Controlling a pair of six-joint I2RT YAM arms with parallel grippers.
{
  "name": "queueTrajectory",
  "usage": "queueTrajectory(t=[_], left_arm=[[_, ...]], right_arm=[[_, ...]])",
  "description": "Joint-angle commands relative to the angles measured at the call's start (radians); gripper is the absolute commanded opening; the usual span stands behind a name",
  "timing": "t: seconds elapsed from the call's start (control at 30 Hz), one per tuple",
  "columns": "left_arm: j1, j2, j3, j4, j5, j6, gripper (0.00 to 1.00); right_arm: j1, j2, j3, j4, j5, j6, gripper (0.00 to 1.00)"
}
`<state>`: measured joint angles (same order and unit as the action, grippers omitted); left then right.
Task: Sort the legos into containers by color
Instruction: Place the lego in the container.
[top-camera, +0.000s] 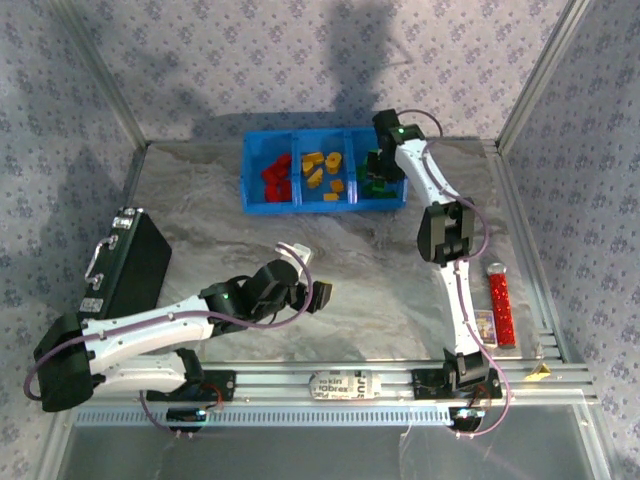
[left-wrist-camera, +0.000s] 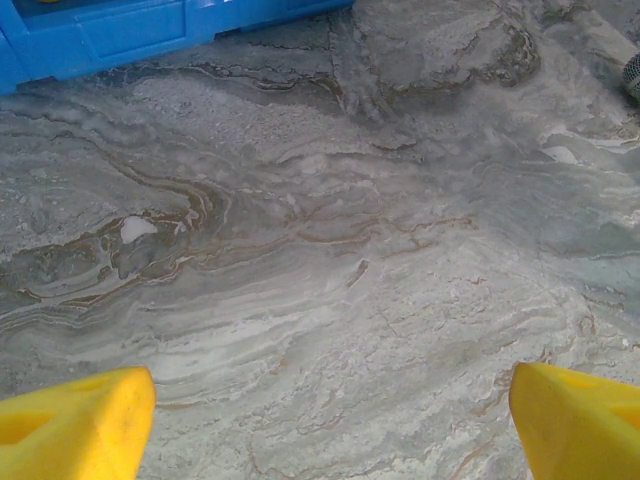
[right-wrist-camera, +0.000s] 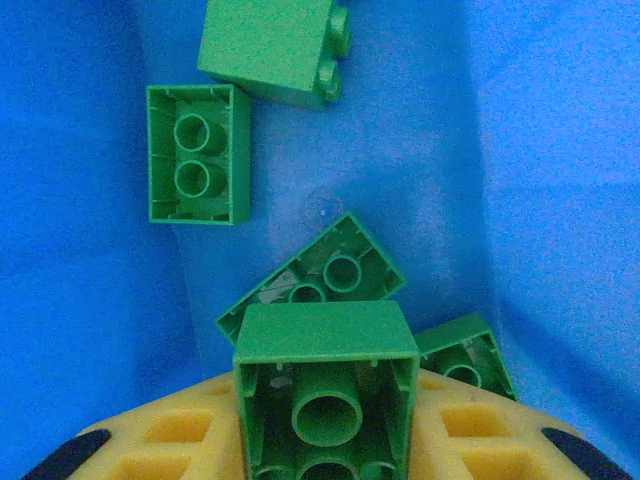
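Observation:
The blue bin (top-camera: 320, 207) stands at the back of the table, its three compartments holding red legos (top-camera: 275, 178), orange-yellow legos (top-camera: 322, 168) and green legos (top-camera: 375, 182). My right gripper (top-camera: 380, 150) hangs over the green compartment. In the right wrist view that gripper (right-wrist-camera: 325, 405) is opening around a green lego (right-wrist-camera: 325, 345), hollow underside toward the camera, between its yellow fingers (right-wrist-camera: 170, 440). Below it on the bin floor (right-wrist-camera: 420, 170) lie several green legos (right-wrist-camera: 198, 152). My left gripper (top-camera: 322, 295) is open over bare marble, its fingertips (left-wrist-camera: 90, 420) far apart, with the bin (left-wrist-camera: 130, 35) ahead.
A black case with a handle (top-camera: 130, 262) lies at the left edge beside the left arm. A long red strip (top-camera: 500, 302) lies at the right near the table's metal frame. Patterned walls close in the back and sides.

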<state>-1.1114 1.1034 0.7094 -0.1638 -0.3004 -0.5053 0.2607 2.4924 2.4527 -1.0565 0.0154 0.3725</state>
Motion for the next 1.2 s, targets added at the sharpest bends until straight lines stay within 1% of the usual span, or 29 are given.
queueTrajectory(t=[0.0,0.17,0.33,0.37,0.4,0.43,0.47,0.63,0.73,0.83,1.03,1.17], left_arm=[[0.010,-0.015,0.012,-0.008,0.007,0.012,0.92],[0.012,-0.022,0.003,-0.006,0.006,0.007,0.92],[0.013,-0.029,-0.002,-0.005,0.007,0.002,0.92],[0.013,-0.032,-0.003,-0.006,0.007,0.002,0.92],[0.013,-0.035,-0.003,-0.007,0.007,0.002,0.92],[0.013,-0.039,-0.005,-0.010,0.007,0.002,0.92],[0.013,-0.045,-0.005,-0.013,0.004,0.002,0.92],[0.013,-0.074,-0.013,-0.021,-0.009,0.002,0.92],[0.013,-0.090,-0.017,-0.024,-0.014,0.001,0.92],[0.013,-0.104,-0.024,-0.028,-0.018,-0.002,0.92],[0.016,-0.126,-0.021,-0.054,-0.043,0.005,0.92],[0.022,-0.135,-0.012,-0.059,-0.056,0.016,0.94]], right_arm=[[0.008,0.035,0.030,-0.002,0.023,-0.010,0.36],[0.019,0.043,0.026,-0.002,0.037,-0.013,0.38],[0.023,0.045,0.027,-0.006,0.048,-0.012,0.48],[0.023,0.042,0.030,-0.012,0.048,-0.012,0.54],[0.025,0.036,0.031,-0.015,0.055,-0.011,0.65],[0.028,0.027,0.031,-0.017,0.060,-0.012,0.72],[0.032,0.012,0.028,-0.019,0.066,-0.015,0.73],[0.056,-0.066,0.025,-0.026,0.097,-0.030,0.74],[0.072,-0.126,-0.008,-0.023,0.117,-0.037,0.74],[0.086,-0.204,-0.076,-0.001,0.134,-0.044,0.74],[0.114,-0.388,-0.270,0.087,0.156,-0.068,0.75],[0.133,-0.502,-0.385,0.137,0.171,-0.083,0.78]])
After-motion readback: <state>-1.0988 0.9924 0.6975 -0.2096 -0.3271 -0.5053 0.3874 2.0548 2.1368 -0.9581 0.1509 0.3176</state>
